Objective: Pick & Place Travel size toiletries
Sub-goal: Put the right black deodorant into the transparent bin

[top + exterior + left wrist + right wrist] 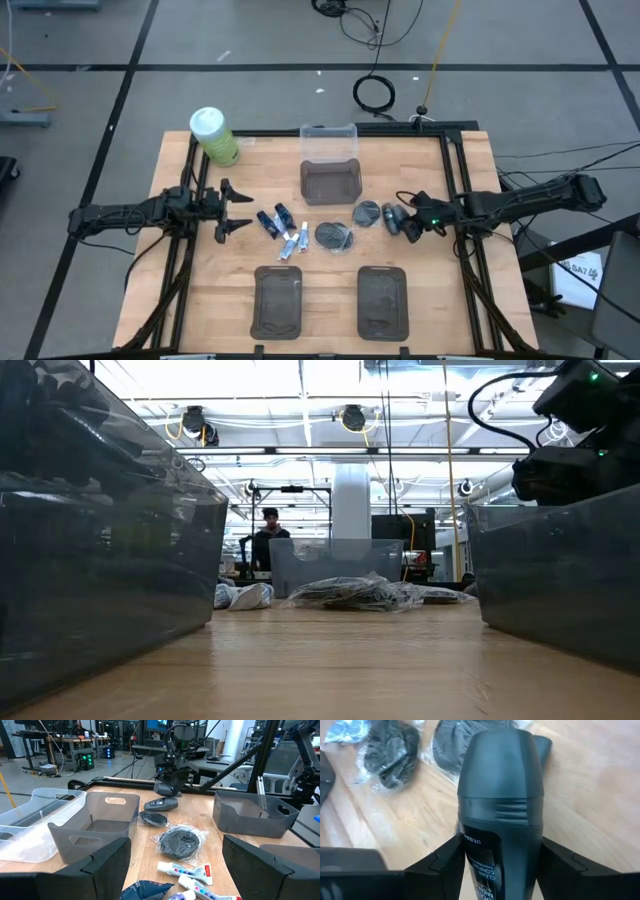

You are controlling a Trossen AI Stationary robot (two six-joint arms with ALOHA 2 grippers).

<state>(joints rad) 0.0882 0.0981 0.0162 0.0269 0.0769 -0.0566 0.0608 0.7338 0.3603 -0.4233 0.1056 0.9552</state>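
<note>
Toiletries lie mid-bench: a small dark bottle (pixel 500 815) sits gripped between the right tool's (pixel 408 224) fingers, low over the bench (pixel 460 300) beside the bagged black items. Farther left, the outstretched left tool (pixel 232 208) hovers spread wide and empty near the mini tubes (pixel 290 243).

small dark bottle (pixel 500 815): base cut off | label text partly hidden
</note>
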